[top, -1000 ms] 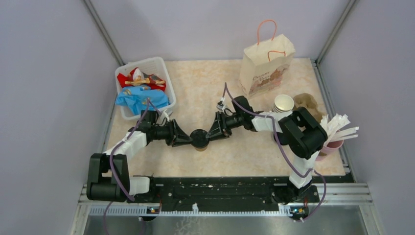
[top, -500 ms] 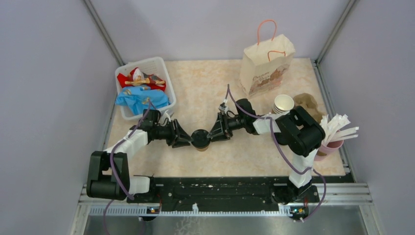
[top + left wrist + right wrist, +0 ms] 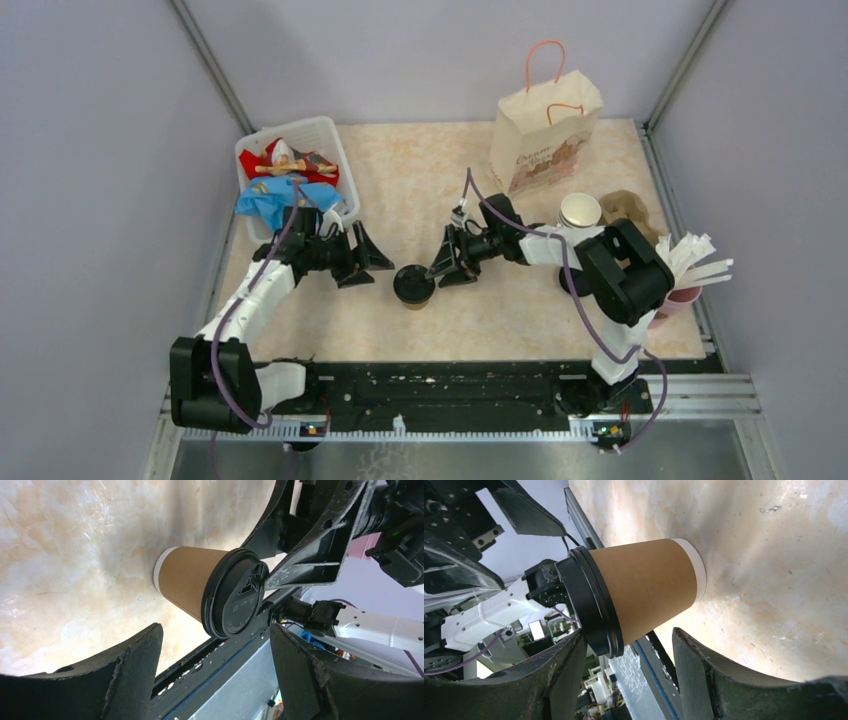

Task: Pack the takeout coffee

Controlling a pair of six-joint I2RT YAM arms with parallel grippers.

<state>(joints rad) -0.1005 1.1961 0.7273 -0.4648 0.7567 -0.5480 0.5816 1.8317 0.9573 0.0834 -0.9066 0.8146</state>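
A brown paper coffee cup (image 3: 413, 290) with a black lid stands upright on the table between my two grippers. My left gripper (image 3: 375, 264) is open and empty, a short way to the cup's left. My right gripper (image 3: 443, 270) is open, one fingertip against the right side of the cup's lid. The left wrist view shows the cup (image 3: 187, 582) and its lid (image 3: 236, 600) beyond my open fingers (image 3: 115, 675). The right wrist view shows the cup (image 3: 649, 587) just ahead of my open gripper (image 3: 629, 647). A stack of lidless cups (image 3: 580, 211) stands at the right.
A paper bag (image 3: 545, 135) with orange handles stands at the back right. A brown pulp tray (image 3: 632, 208) and a pink cup (image 3: 676, 300) of white sticks are at the right edge. A white basket (image 3: 325, 130) of packets sits at the back left.
My left gripper has drawn back from the lidded cup, up and to the left. The right gripper has shifted slightly and stays beside the cup, which has barely moved.
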